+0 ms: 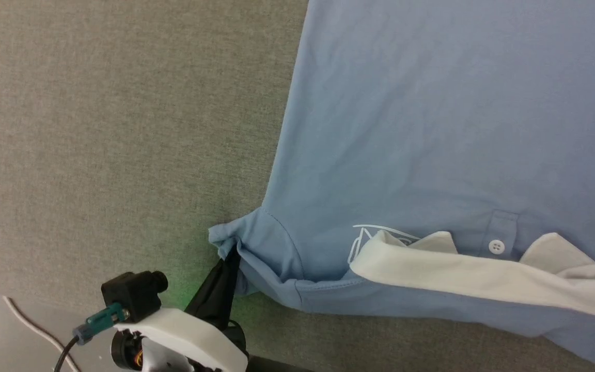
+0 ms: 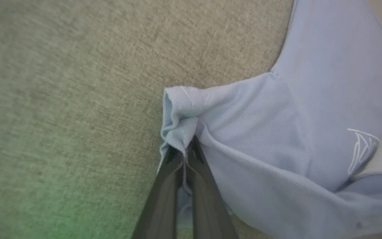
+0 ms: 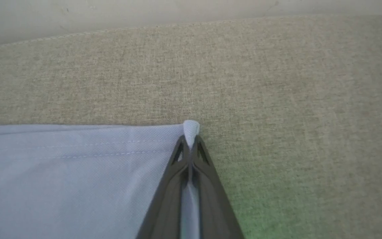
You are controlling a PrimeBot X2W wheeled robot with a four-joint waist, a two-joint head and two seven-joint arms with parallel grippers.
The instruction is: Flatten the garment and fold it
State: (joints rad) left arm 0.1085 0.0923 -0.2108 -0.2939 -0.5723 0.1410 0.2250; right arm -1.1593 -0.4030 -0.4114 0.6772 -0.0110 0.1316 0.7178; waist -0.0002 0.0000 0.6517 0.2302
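My left gripper (image 2: 186, 151) clamps polo shirt (image 1: 432, 129) sleeve (image 2: 191, 109), right gripper (image 3: 190, 141) pinches hem corner (image 3: 191, 127) (shirt body rightward of left).

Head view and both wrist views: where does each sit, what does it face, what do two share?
Head view: on the head, looking down at the garment on grey fabric; left gripper at lower left.
Left wrist view: on that wrist, along its fingers, shut on the sleeve edge.
Right wrist view: on its wrist, along the right gripper, shut on a hemmed corner.
Shared: head and left wrist views both show the sleeve pinch and white print.
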